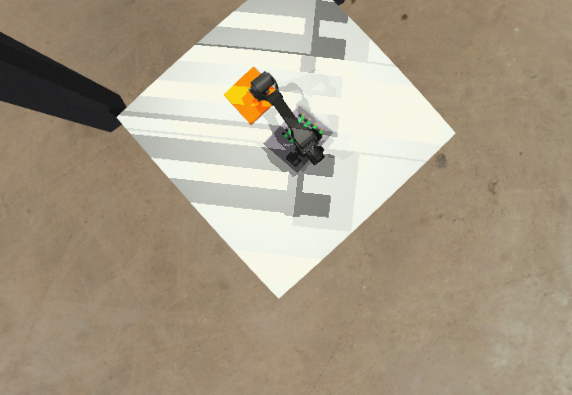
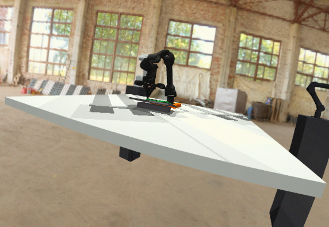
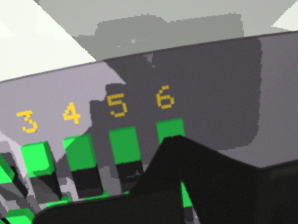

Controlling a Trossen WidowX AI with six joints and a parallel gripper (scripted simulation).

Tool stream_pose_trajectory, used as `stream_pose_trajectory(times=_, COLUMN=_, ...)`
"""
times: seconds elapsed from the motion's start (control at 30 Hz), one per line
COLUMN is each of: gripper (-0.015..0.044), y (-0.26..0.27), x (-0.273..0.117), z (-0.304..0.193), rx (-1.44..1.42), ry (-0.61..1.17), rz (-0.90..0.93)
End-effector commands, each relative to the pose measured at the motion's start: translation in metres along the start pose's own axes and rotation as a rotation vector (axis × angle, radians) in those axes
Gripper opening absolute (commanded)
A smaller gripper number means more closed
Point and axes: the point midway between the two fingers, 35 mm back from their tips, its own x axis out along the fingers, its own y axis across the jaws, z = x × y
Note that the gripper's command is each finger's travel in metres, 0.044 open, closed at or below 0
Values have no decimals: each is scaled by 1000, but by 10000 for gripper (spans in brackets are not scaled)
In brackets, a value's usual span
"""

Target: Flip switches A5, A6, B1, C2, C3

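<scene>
The panel (image 1: 274, 143) (image 2: 153, 107) (image 3: 220, 107) carries rows of green and dark switches and yellow column numbers. In the wrist view, the switches under numbers 3 (image 3: 38, 159), 4 (image 3: 80, 151) and 5 (image 3: 125, 145) show green far ends and dark near parts. The switch under number 6 (image 3: 170, 128) shows only its green far end. My gripper (image 2: 148, 97) (image 3: 173, 144) is shut and empty, its tip over the near part of that switch; I cannot tell whether it touches. The fingers hide the rest of that switch and much of the nearer rows. Which ends are raised is unclear.
The arm's base stands on an orange square (image 1: 251, 115) (image 2: 176, 106) beside the panel on the white table (image 1: 400, 110) (image 2: 201, 135). Dark shadows cross the table and panel. Another black arm (image 2: 314, 95) stands on a pillar at the far right of the exterior view.
</scene>
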Motion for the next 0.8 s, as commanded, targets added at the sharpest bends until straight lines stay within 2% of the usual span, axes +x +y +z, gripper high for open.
stream_pose_trajectory(times=0.0, gripper=0, y=0, x=-47, z=1, rx=-2, ry=-29, rz=0)
stream_pose_trajectory(times=0.07, gripper=0, y=0, x=-61, z=-1, rx=-3, ry=-33, rz=0)
stream_pose_trajectory(times=0.27, gripper=0, y=3, x=-61, z=-2, rx=-3, ry=-33, rz=1)
stream_pose_trajectory(times=0.53, gripper=0, y=115, x=-60, z=-37, rx=-1, ry=-29, rz=12)
stream_pose_trajectory(times=0.77, gripper=0, y=124, x=-60, z=-42, rx=-1, ry=-29, rz=13)
